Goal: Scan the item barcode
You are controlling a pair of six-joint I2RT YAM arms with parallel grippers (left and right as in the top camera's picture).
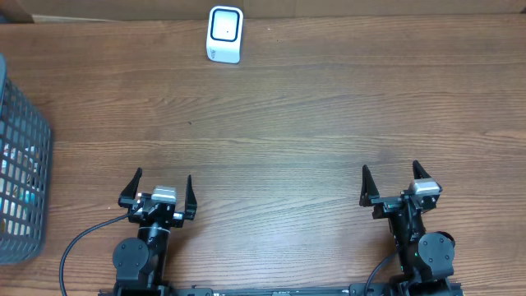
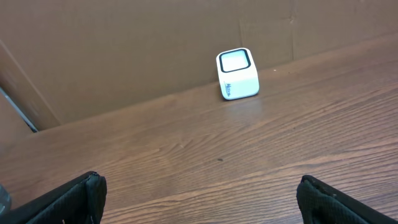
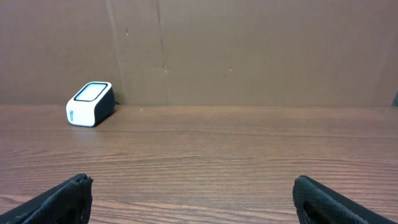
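At far left edge of tabletop [image 1: 288, 123]: grey mesh basket [image 1: 20, 164], cut off by frame, teal and white contents [image 1: 25, 197] blurred behind mesh, cannot tell what they are or whether any carries a barcode. Near front edge, left of centre: left gripper [image 1: 163, 176], pointing toward back edge, jaws spread to full width, gripping nothing, fingertips over bare wood. Black cable [image 1: 78, 242] looping from its base toward front-left corner. Same in left wrist view: left gripper [image 2: 199, 202], black fingers [image 2: 68, 199] at both bottom corners, only wood between. At back edge, left of centre, well apart from both grippers: scanner [image 1: 224, 34], small white box with dark-framed window on its upward face, standing on the wood just beside cardboard wall [image 2: 124, 43]. In left wrist view sits above and right of centre [image 2: 237, 73], dark lettering on front face, too small to read. In right wrist view sits far left [image 3: 90, 103], close against the wall. Near front edge, right of centre: right gripper [image 1: 391, 167], also pointing toward back edge, jaws equally wide, holding nothing. Right wrist view: right gripper [image 3: 193, 199], fingers [image 3: 62, 199] at bottom corners, bare wood between.
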